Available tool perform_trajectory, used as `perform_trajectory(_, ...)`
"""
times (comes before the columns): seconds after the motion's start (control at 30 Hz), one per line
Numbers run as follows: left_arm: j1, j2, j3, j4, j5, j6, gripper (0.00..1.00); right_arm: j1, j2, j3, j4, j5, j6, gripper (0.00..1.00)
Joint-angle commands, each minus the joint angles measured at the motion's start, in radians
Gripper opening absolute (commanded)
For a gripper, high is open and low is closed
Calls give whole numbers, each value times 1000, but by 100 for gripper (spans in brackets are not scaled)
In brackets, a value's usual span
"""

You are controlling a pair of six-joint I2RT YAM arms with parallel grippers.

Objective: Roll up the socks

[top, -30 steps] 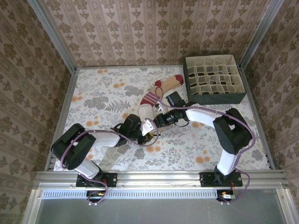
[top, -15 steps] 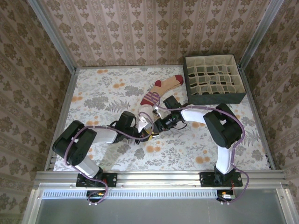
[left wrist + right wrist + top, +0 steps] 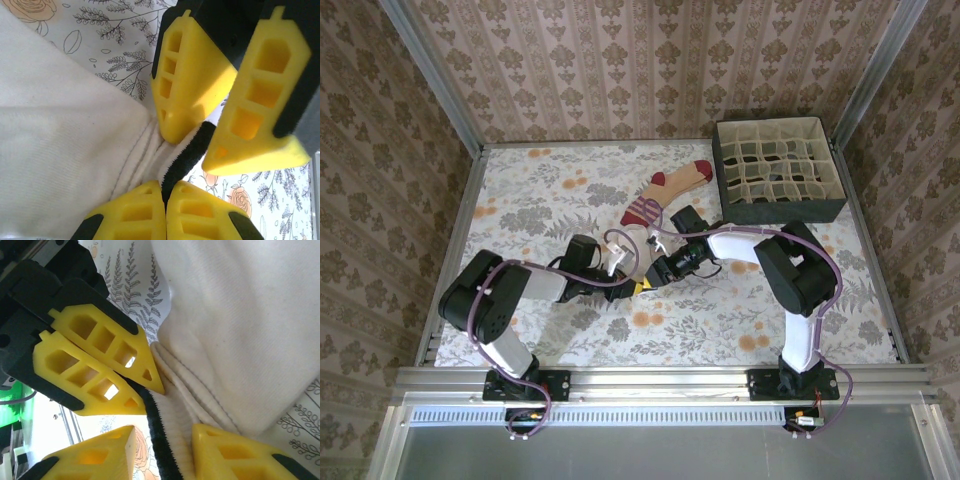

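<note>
The cream-white sock (image 3: 632,243) lies mid-table, its dark-striped cuff (image 3: 192,150) toward the near side. My left gripper (image 3: 165,187) is shut on the black cuff edge (image 3: 155,432), and in the top view it sits at the cuff's left (image 3: 626,284). My right gripper (image 3: 162,440) straddles the same cuff from the other side (image 3: 644,280). Its fingers (image 3: 192,85) stand apart with the ribbed cuff between them and table showing beside the black edge. The tan sock (image 3: 670,183), with maroon toe, heel and striped cuff, lies flat behind, its cuff touching the white sock.
A dark box (image 3: 778,205) divided into several cream cells stands at the back right. The flowered tablecloth (image 3: 540,200) covers the table. Patterned walls close it in on three sides, and a metal rail (image 3: 660,378) runs along the near edge.
The right gripper has slid slightly nearer, up against the left gripper at the white sock's cuff. The left wrist has shifted left and back. The tan sock has not moved.
</note>
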Motion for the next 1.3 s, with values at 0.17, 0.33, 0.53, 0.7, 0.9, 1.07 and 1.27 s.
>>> perform_trajectory(0.17, 30, 53, -13, 51, -15, -72, 0, 1, 30, 8, -87, 112, -17, 28)
perform_trajectory(0.33, 32, 53, -25, 84, -27, -81, 0, 1, 38, 11, -96, 206, 18, 15)
perform_trajectory(0.53, 32, 20, -30, 94, -33, -56, 9, 1, 73, 63, -179, 304, 59, 5)
perform_trajectory(0.7, 33, -109, -41, 81, -66, -1, 13, 1, 109, 121, -288, 386, 77, 3)
perform_trajectory(0.9, 15, -333, -43, -24, -159, 178, 21, 1, 129, 156, -339, 398, 79, 3)
perform_trajectory(1.07, -22, -407, -93, -26, -284, 291, 36, 1, 133, 167, -337, 378, 77, 3)
perform_trajectory(1.27, -67, -311, -108, 39, -296, 253, 39, 1, 132, 177, -333, 345, 64, 4)
